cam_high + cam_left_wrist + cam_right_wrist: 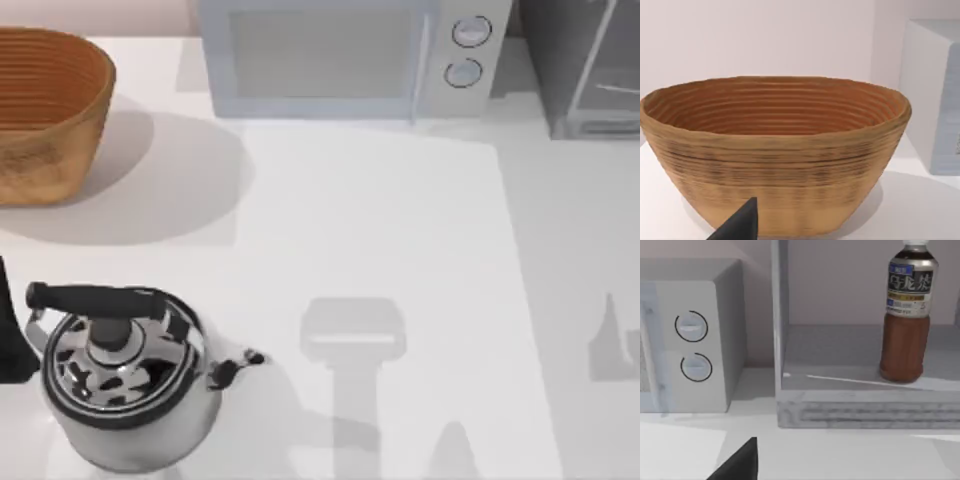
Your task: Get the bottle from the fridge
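The small round bottle (905,315), with a dark bluish label, a brownish lower body and a pale cap, stood upright on the grey shelf inside the dark grey boxy fridge (860,405). The fridge interior was open to the right wrist view, with the bottle toward one side of the shelf. The fridge sat at the far right corner of the white table (400,250) in the top view (590,70), just beside the pale microwave with two round knobs (340,55).

Of the right gripper, a single dark fingertip (740,462) showed at the edge of the right wrist view, low and in front of the fridge base, well apart from the bottle and touching nothing. Whether its fingers were spread or pressed together could not be told.

The left gripper likewise showed one dark fingertip (740,222) in the left wrist view, near the wall of the woven brown oval basket (775,155), which stood at the table's far left (45,115). Its opening could not be told either.

A shiny steel kettle with a black handle (125,375) stood at the near left of the table.
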